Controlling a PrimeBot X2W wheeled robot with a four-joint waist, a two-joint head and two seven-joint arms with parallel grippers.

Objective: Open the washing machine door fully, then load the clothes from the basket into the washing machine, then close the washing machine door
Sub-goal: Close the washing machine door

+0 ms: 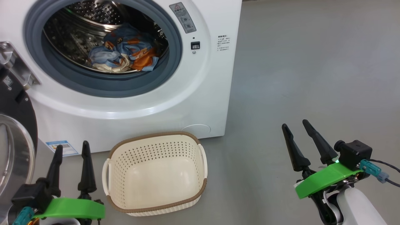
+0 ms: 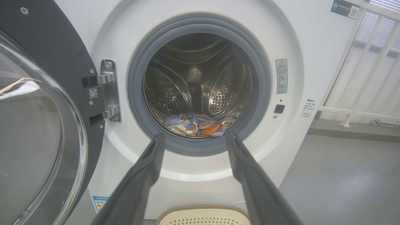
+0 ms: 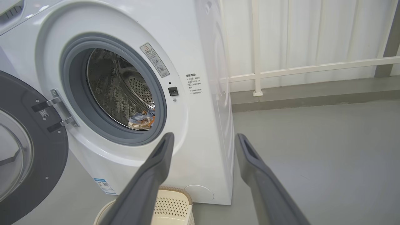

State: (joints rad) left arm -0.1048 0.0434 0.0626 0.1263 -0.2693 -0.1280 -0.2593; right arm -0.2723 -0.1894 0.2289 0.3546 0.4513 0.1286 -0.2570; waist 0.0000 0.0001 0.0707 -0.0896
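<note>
Loading done; closing pending.
Light-blue printed clothes [image 1: 125, 50] lie in white front-loading washing machine [image 1: 203, 78]; cream perforated basket [image 1: 156, 135] empty; left gripper [image 1: 72, 145], right gripper [image 1: 294, 123] spread, empty. Risk: glossy black round door [image 1: 17, 106] could pinch fabric near grey seal [image 1: 103, 87].
</note>
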